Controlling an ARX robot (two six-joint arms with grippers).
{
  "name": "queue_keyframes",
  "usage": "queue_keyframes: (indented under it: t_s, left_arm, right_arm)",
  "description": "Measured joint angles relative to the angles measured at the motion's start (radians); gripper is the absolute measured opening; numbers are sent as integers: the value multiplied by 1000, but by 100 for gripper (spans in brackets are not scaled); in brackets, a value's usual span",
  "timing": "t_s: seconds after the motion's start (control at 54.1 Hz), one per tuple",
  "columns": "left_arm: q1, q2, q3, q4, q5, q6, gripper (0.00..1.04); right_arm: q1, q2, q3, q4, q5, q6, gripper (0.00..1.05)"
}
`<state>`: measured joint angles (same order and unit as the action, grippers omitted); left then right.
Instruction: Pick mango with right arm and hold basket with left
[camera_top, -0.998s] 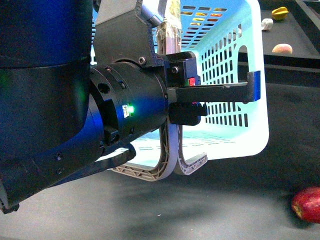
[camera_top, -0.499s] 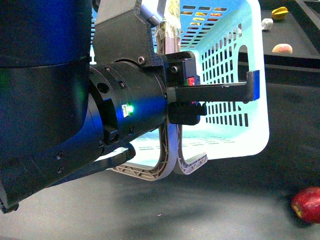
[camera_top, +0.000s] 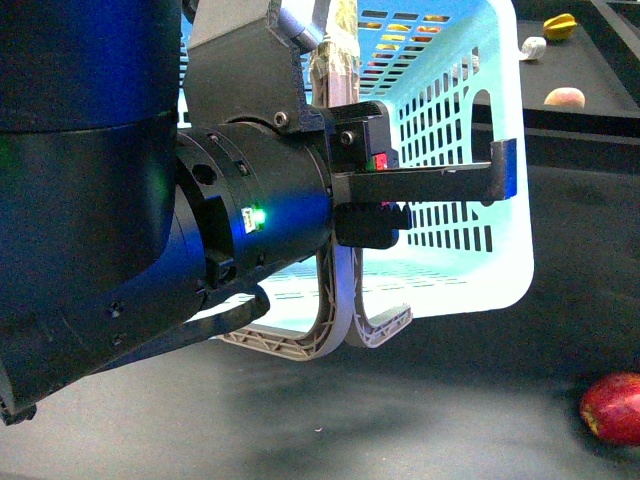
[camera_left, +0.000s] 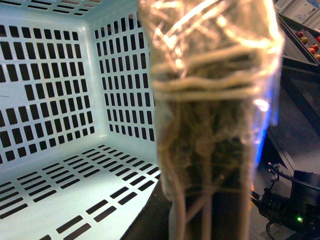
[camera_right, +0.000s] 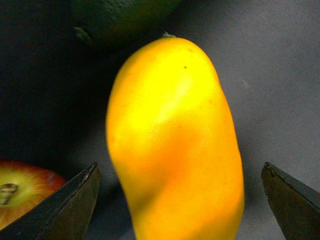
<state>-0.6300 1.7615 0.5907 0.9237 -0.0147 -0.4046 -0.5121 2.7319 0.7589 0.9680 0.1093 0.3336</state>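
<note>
Blocking the left half of the front view, the left arm (camera_top: 120, 200) is hiding much of the basket (camera_top: 480, 260) behind its black bulk. The left gripper (camera_top: 470, 180) is reaching level across the basket's slotted side wall, with one long flat finger (camera_top: 430, 182) showing. The two grey-brown handles (camera_top: 340, 320) are curving up behind the gripper's base, and whether the jaws are clamping them cannot be told. In the left wrist view a blurred, straw-coloured thing wrapped in clear film (camera_left: 210, 115) is covering the middle, too close to make out, with the basket's pale turquoise floor and walls (camera_left: 60, 100) beside it.

The mango (camera_right: 175, 145) is showing in the right wrist view alone, lying on a dark grey surface (camera_right: 280, 75). Its near end is running out of the picture. Its long axis is pointing straight away from the wrist, stem end towards a dark green fruit (camera_right: 120, 15). The right gripper (camera_right: 182, 200) is hanging over it with both fingers (camera_right: 70, 205) spread wide on either side, touching nothing. A red and yellow apple (camera_right: 20, 192), partly cut off, is lying just beside one fingertip.
</note>
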Motion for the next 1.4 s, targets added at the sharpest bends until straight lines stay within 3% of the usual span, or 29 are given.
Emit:
queue_keyframes:
  t_s: [0.443,0.683,0.868,1.164,1.404]
  left_arm:
    - [0,0,0,0,0,0,5]
    - [0,0,0,0,0,0,5]
    - [0,0,0,0,0,0,5]
    - [0,0,0,0,0,0,5]
    - [0,0,0,0,0,0,5]
  right_arm:
    - [-39,49,50,-24,14,3,96]
    - [-41,48,43,-26,20,-5,69]
    - [-46,6,-3,-24,8,-8,60]
    - [-20,-264,-154,-52,-97,5,59]
    - [85,-563,-260,-145,-211,34,59]
